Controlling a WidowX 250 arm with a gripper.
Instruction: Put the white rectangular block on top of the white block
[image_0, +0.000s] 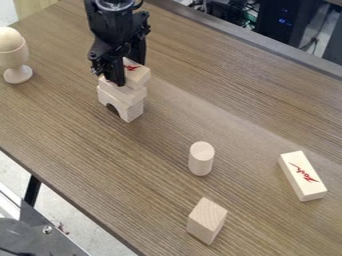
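At the left edge a pale wooden cup shaped like a goblet (13, 56) stands upright on its round foot, with a pale rounded ball (9, 38) sitting in its bowl and rising above the rim; the black two-finger gripper (129, 72) hangs down from the upper left over a small stack, its fingers parted by the width of a block and clamped on the white rectangular block with red marking (138, 76), one at the near side and one at the far side; that block, the task's own, is at the top of the stack, over the white block (124, 92) in the middle, which rests on a pale wooden arch block (131, 111) with its curved opening toward the lower left; well apart from the stack, a pale wooden cylinder (201, 159) stands on end near the middle of the brown wood-grain table (160, 150); below it is a plain pale wooden cuboid (207, 220), and farther right a second white rectangular block with red marking (302, 176) lies flat; beyond the table's far edge, at the upper right, dark equipment with small blue lights (284, 20) stands beside cables (250, 19); at the lower left a black table leg (32, 190) shows against a light floor (57, 210), near a dark metal surface bearing a round bolt (47, 229).
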